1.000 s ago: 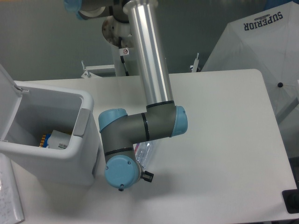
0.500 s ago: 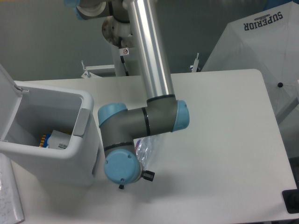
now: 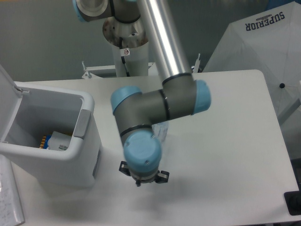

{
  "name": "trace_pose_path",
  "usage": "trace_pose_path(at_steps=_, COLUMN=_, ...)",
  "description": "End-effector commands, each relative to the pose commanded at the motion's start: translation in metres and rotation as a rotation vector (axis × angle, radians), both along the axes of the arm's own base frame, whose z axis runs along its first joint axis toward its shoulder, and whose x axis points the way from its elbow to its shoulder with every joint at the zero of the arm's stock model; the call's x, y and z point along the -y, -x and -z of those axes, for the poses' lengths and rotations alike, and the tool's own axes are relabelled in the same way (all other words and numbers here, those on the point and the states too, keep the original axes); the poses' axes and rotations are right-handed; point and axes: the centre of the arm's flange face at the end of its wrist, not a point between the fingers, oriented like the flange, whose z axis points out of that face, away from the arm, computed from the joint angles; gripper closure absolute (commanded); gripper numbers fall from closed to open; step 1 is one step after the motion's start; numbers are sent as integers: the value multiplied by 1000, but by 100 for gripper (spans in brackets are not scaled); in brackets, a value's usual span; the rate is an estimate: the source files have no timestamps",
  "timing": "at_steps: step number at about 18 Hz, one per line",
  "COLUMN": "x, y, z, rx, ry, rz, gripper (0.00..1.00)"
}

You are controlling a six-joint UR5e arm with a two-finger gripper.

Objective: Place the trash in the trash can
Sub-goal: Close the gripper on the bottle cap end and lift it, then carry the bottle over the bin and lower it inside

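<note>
"SUPERIOR" lettering (image 3: 265, 21) marks the white canopy; end effector (image 3: 142, 178) state hidden beneath wrist.

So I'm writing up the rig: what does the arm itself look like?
The arm has a polished silver tube link, dark grey joint housings and light blue round end caps. Small black fittings stick out beneath the lowest cap. The gripper itself is hidden under the wrist.

"superior" printed on white umbrella (image 3: 263, 47), upper right.
</note>
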Motion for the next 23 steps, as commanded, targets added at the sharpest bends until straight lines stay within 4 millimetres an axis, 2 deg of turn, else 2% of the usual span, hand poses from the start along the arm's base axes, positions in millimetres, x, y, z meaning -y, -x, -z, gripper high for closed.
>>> trace_pose_path(at_steps=3, x=11, y=16, z=-47, rx=-18, ry=-187, rz=-20, gripper=100)
trace_pose_path(at_steps=7, x=25, y=24, z=-99, rx=5, ry=-392, rz=-17, gripper=100)
trace_pose_path(at_steps=11, x=35, y=10, z=-153, rx=1, ry=-556, rz=12, gripper=100)
trace_pose_path(at_steps=15, x=47, y=-6, z=-196, rx=30, ry=-673, rz=47, gripper=100)
trace_pose_path(at_steps=20, x=51, y=-31, z=-234, rx=55, ry=-809, rz=100, gripper=100)
trace_pose_path(at_steps=23, x=62, y=-54, z=-268, rx=71, ry=-890, rz=127, gripper=100)
